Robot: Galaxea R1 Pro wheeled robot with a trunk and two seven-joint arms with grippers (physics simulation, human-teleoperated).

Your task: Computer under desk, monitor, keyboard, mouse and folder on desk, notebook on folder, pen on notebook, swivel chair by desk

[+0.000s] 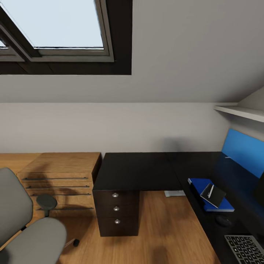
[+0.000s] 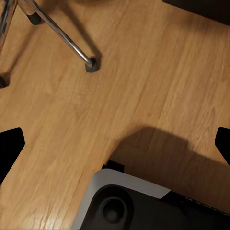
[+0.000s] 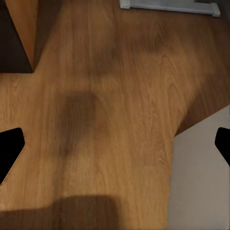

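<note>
At the far left we see the swivel chair [image 1: 25,227] on the wooden floor [image 1: 165,227], beside a light wooden dresser [image 1: 60,179]. To its right stands the desk [image 1: 139,170] with its knobbed drawer unit [image 1: 116,209]. On the desk's right wing the folder [image 1: 209,192] lies flat, the notebook [image 1: 213,194] on it and the pen [image 1: 211,190] on top. Nearer us sit the mouse [image 1: 222,221] and the keyboard [image 1: 245,248]. Both wrist views look down at floor, with our left jaws [image 2: 115,143] and right jaws [image 3: 115,143] spread apart, holding nothing.
</note>
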